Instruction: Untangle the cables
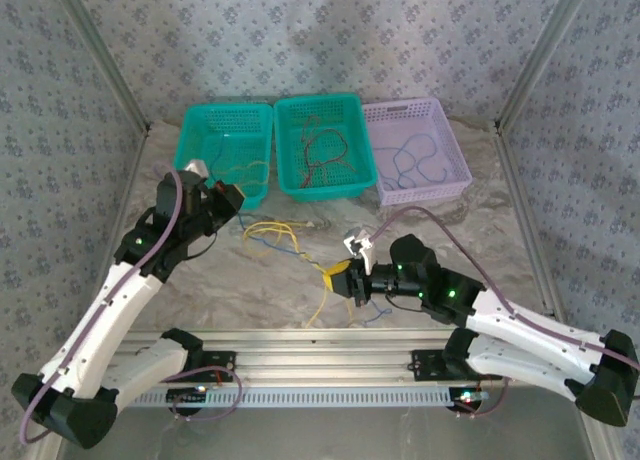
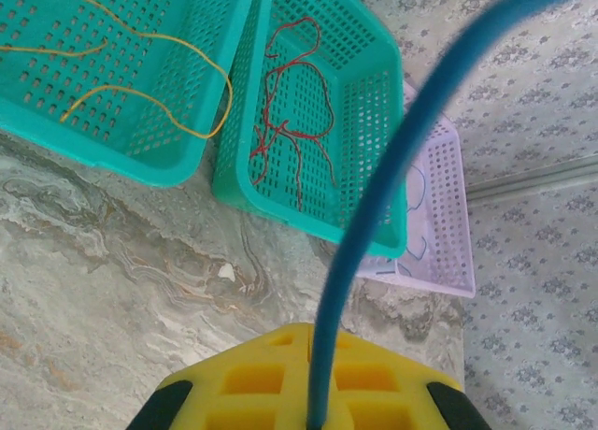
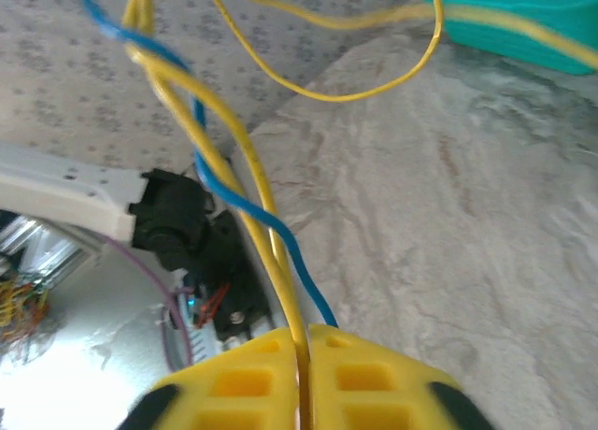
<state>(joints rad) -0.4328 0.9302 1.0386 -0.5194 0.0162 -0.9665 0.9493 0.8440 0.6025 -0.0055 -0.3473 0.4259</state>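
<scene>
1. Three perforated plastic baskets are sitting side by side at the far end of the marbled grey bench (image 1: 480, 245).
2. The left teal rectangular basket (image 1: 192, 140) is holding thin yellow-orange wires (image 2: 229, 93), which are looping across its floor.
3. The middle teal rectangular basket (image 1: 288, 150) is holding a loose bunch of thin red wires (image 2: 280, 136).
4. The lilac rectangular basket (image 1: 460, 175), on the right, is holding thin blue wires (image 1: 410, 158) curling over its floor.
5. A tangle of yellow and blue wires (image 1: 275, 232) is hanging above the bench in front of the baskets, between my two pincers.
6. My left pincer (image 1: 228, 198) is hanging just in front of the left teal basket. Its yellow pads (image 2: 252, 379) are pressing together on a blue strand (image 2: 392, 168) that is rising from between them.
7. My right pincer (image 1: 335, 278) is reaching in near the middle of the bench, well short of the baskets. Its yellow pads (image 3: 243, 374) are standing almost together and pinching a yellow strand (image 3: 288, 294) in the narrow slit. A second blue wire is winding around that yellow strand and running down beside the pads.
</scene>
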